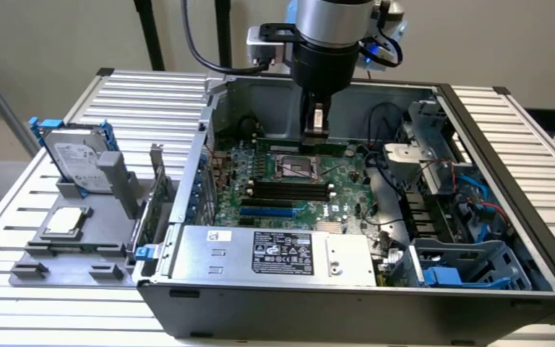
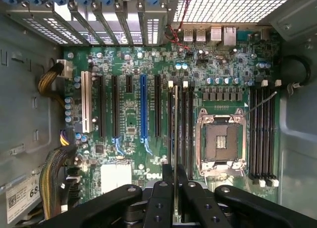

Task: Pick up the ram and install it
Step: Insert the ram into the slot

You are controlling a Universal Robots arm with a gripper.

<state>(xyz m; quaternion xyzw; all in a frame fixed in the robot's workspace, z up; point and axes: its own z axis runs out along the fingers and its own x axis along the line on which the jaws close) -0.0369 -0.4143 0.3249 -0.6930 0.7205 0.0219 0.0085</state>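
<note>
Here the fingers (image 2: 165, 192) are closed on the ram (image 2: 175, 139), one black finger on each flat face. The wrist view looks straight down its top edge, so the stick reads as a thin pale line. That line runs parallel with the black memory slots (image 2: 187, 134) and lies over the one second farthest from the CPU socket (image 2: 220, 139). Whether its lower edge touches that slot cannot be told.

The socket is an open metal frame between this bank and a second bank of black slots (image 2: 262, 134). On the other side of the ram are the long expansion slots, one blue (image 2: 143, 109) and one white (image 2: 85, 101), all on the green motherboard (image 2: 129, 64).

In the exterior view the arm (image 1: 328, 36) reaches down into the open computer case (image 1: 355, 303), with the fingers low over the far part of the board. A silver power supply (image 1: 277, 253) with a black label fills the near side of the case.

The case lies on a ribbed metal counter (image 1: 142, 90). On the exterior view's left, a grey fixture (image 1: 27, 271) on the counter holds a hard drive (image 1: 77, 160) in a blue frame, tilted upright. An expansion card (image 1: 157, 181) stands on edge between the drive and the case, and a small silver square part (image 1: 66, 220) lies flat in the fixture.
</note>
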